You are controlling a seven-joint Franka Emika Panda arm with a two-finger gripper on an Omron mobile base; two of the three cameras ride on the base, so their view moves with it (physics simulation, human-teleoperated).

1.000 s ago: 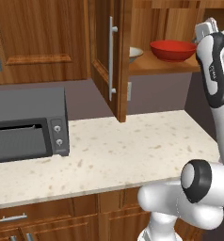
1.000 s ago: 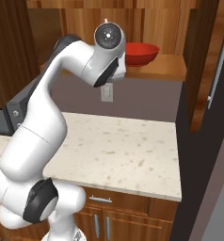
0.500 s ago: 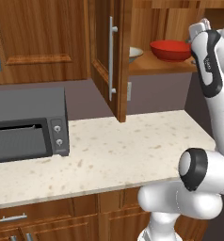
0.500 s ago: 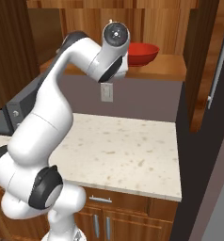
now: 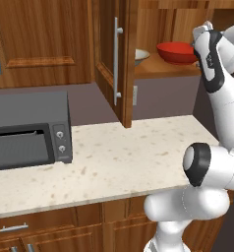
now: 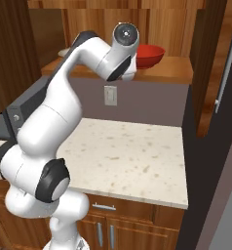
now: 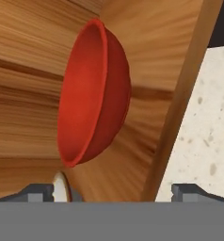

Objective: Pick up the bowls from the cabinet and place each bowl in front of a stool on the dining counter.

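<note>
The red bowl [image 5: 177, 52] stands upright on the open shelf of the wall cabinet [image 5: 165, 70], toward the shelf's front edge, where it can be reached from the front. The cream bowl [image 5: 140, 55] sits on the same shelf, apart from the red one and nearer the open door [image 5: 110, 59], whose silver handle [image 5: 116, 58] faces the room. In the hand view the red bowl [image 7: 92, 92] appears rolled on its side because the camera turns with the hand; a pale sliver of the cream bowl [image 7: 62, 187] shows at the lower edge.

The gripper [image 7: 113, 190] points into the cabinet at the red bowl and is just short of it. Its two fingertips [image 7: 36, 191] sit wide apart at the bottom corners of the hand view, so the jaws are spread and hold nothing; neither tip touches the bowl or the shelf.

Below lie the speckled counter [image 6: 123, 156] and a dark oven [image 5: 28, 130]. Judged from this, the reach for the first bowl is under way and neither bowl is yet lifted.
</note>
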